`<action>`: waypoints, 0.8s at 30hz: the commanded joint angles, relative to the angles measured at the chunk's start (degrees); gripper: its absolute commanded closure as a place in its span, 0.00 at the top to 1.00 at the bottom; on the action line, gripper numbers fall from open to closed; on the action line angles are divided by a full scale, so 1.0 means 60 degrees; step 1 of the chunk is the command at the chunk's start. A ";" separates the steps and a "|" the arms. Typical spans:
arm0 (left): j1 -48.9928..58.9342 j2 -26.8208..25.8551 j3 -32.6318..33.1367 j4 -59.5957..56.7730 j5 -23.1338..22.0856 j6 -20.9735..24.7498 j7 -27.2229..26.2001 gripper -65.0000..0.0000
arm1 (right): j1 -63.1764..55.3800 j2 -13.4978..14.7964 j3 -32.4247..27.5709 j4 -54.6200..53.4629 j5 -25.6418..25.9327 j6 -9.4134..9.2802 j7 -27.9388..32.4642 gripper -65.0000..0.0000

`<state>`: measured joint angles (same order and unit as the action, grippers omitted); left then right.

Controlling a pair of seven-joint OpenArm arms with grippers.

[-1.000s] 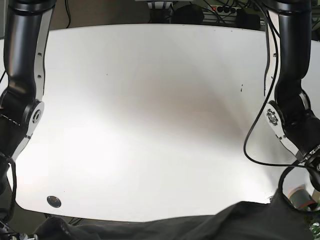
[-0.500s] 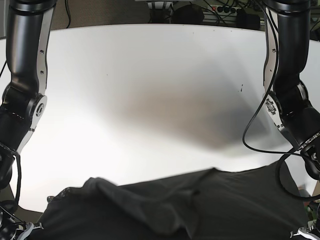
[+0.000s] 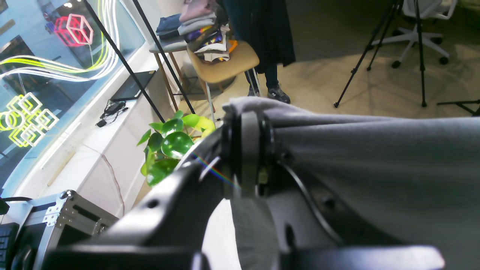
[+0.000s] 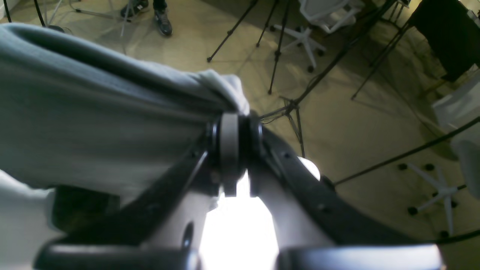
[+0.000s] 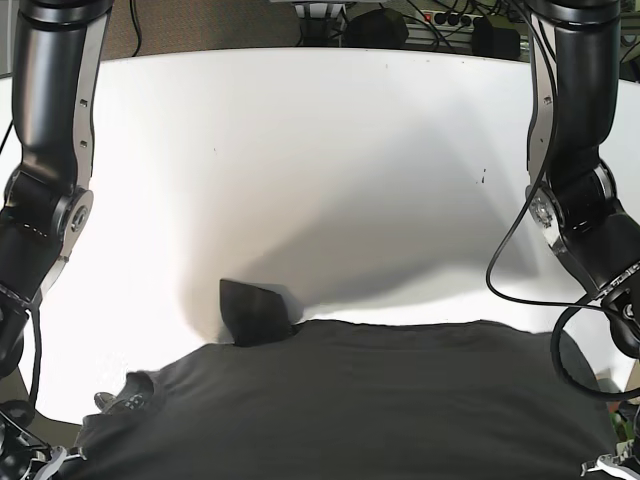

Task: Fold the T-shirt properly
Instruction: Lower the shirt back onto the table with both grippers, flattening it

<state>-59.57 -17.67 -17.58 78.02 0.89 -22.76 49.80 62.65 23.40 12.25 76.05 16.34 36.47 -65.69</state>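
Observation:
A dark grey T-shirt (image 5: 380,400) hangs stretched wide across the bottom of the base view, over the front of the white table (image 5: 320,150). One sleeve flap (image 5: 252,312) touches down on the tabletop. My left gripper (image 3: 247,142) is shut on a bunched corner of the T-shirt (image 3: 375,161), which runs off taut to the right. My right gripper (image 4: 232,150) is shut on another corner of the T-shirt (image 4: 93,131), which runs off to the left. Only part of each gripper shows in the base view, at its lower corners.
My two black arms stand at the table's sides, the left arm (image 5: 575,220) and the right arm (image 5: 45,220). Beyond the table lie the floor with tripods (image 4: 277,56), a potted plant (image 3: 168,142) and a chair stacked with clothes (image 3: 217,56).
The T-shirt has been lowered into a wide, taut sheet, reaching farther over the table. A sleeve flap now lies on the tabletop.

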 commanded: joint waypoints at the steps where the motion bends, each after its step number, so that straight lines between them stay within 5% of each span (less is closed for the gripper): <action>1: -0.0540 -0.0124 0.0008 0.0132 0.0036 0.0094 -0.0322 0.00 | 0.0642 0.0152 0.0002 0.0138 -0.0034 -0.0049 0.0450 0.03; 24: -0.1141 -0.0051 -0.0579 0.0191 0.0036 0.0080 -0.0234 0.00 | 0.2005 0.0327 -0.0027 0.0211 0.0024 0.0010 -0.0268 0.03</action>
<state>-64.45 -17.78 -21.12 78.22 0.60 -22.94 50.11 72.12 24.47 11.99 76.44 17.23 36.75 -68.20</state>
